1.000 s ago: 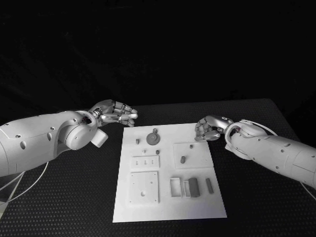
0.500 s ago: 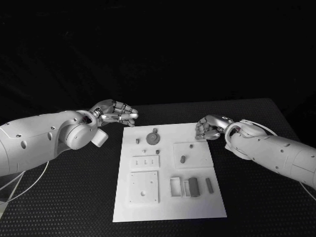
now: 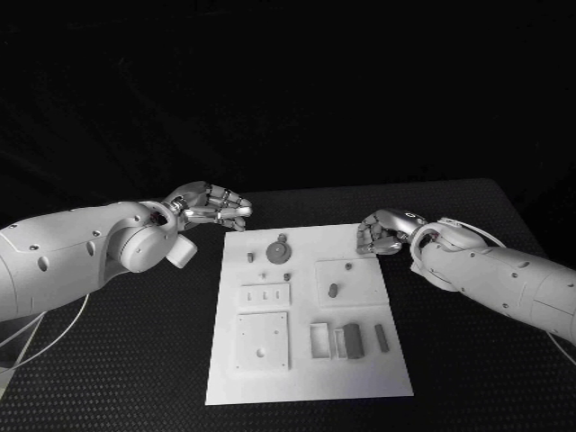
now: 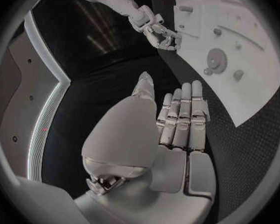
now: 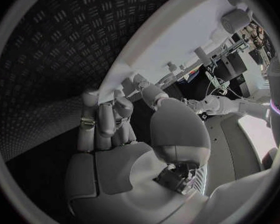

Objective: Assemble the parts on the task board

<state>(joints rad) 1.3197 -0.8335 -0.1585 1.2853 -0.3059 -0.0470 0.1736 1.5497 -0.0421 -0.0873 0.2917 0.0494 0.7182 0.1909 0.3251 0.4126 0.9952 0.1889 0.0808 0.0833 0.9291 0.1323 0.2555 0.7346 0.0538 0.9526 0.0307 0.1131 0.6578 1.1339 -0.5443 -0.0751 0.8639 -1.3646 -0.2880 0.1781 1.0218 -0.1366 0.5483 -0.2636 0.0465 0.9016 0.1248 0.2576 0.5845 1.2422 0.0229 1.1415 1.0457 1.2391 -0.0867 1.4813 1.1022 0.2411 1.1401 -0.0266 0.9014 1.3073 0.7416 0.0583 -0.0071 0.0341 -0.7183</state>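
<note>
Your white rectangular task board [image 3: 309,360] lies in the middle of the black textured table [image 3: 106,360], long side running from near to far. On its far part sits a round grey gear-shaped part [image 3: 281,251], with one small grey peg [image 3: 250,257] just to its left and another just nearer to you. To the right of the gear a raised white square plate [image 3: 350,281] carries a small oval grey part [image 3: 332,290]. Left of that is a small white block with three slots [image 3: 265,295], and nearer to you a larger raised white square plate [image 3: 262,340]. At the near right a dark grey rectangular block [image 3: 352,341] stands beside a white open frame [image 3: 320,341], with a slim grey bar [image 3: 382,337] just to its right.

Your left hand [image 3: 211,209] hangs just off the board's far left corner, over the table, apart from every part. In the left wrist view its fingers [image 4: 180,117] lie straight and pressed side by side, with nothing in them.

Your right hand [image 3: 382,233] sits at the board's far right edge, fingers curled inward. In the right wrist view the fingertips [image 5: 109,109] are at the white board's edge [image 5: 152,45]; you cannot tell whether they touch it, and no part shows in them.
</note>
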